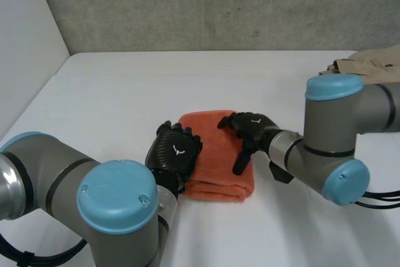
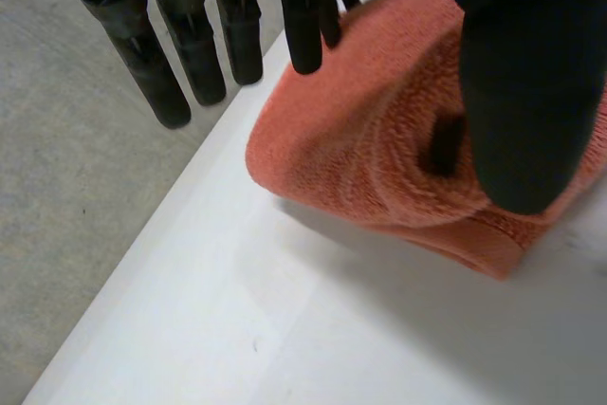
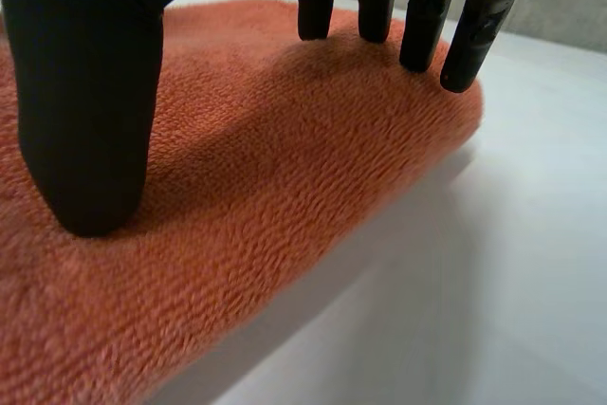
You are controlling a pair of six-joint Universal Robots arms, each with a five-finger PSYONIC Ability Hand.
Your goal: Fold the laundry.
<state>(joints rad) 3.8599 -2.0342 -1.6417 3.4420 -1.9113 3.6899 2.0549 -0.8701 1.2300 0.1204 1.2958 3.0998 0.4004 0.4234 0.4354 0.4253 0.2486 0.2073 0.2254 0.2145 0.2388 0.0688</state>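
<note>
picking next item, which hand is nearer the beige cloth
Right. The right hand lies on the orange towel, on the side toward the beige cloth; the left hand is at the opposite edge.

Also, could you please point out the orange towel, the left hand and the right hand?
orange towel (image 1: 215, 161): head view, middle of its top face.
left hand (image 1: 176, 152): head view, back of the hand.
right hand (image 1: 252, 127): head view, back of the hand.
</note>
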